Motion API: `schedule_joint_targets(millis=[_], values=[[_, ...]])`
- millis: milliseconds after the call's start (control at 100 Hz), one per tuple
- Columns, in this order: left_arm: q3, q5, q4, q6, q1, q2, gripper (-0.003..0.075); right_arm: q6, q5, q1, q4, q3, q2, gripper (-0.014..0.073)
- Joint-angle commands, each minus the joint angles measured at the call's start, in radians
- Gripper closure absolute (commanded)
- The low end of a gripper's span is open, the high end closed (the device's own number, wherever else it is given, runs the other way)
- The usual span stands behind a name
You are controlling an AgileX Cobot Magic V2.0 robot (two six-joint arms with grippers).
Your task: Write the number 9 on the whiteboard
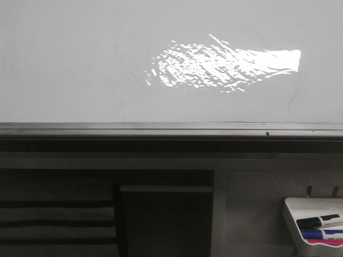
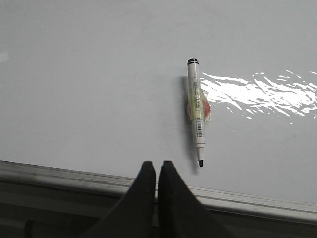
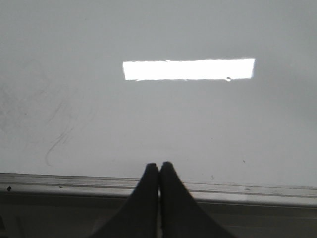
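Blank glossy whiteboard (image 1: pixel 80 64), grey rail (image 1: pixel 161 127), marker tray (image 1: pixel 300 206) at lower right.

Whiteboard (image 1: pixel 80 64): large, glossy, pale grey-white, bright glare patch right of centre, grey metal rail along bottom edge. Faint smudges only in right wrist view; no 9 visible.

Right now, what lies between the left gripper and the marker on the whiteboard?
In the left wrist view, only the grey rail and bare whiteboard separate the left gripper from the marker.

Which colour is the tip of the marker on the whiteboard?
Black; the marker tip shows best in the left wrist view.
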Motion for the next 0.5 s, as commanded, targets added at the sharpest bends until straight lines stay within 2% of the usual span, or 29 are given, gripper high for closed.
schedule_joint_targets(millis=[0, 230, 320, 490], values=[[0.03, -0.07, -0.007, -0.006, -0.008, -0.027, 0.0741, -0.006, -0.088, -0.001, -0.009, 0.028, -0.018, 0.0666], [0.03, -0.158, -0.007, -0.006, -0.008, -0.027, 0.0741, -0.006, -0.203, -0.001, -0.009, 0.028, -0.018, 0.0666], [0.025, -0.215, -0.007, -0.006, -0.008, -0.027, 0.0741, 0.007, -0.23, -0.001, 0.055, 0.023, -0.018, 0.0666], [-0.052, -0.182, -0.017, -0.006, -0.008, -0.023, 0.0741, 0.007, -0.123, -0.001, 0.103, -0.087, -0.01, 0.0666]])
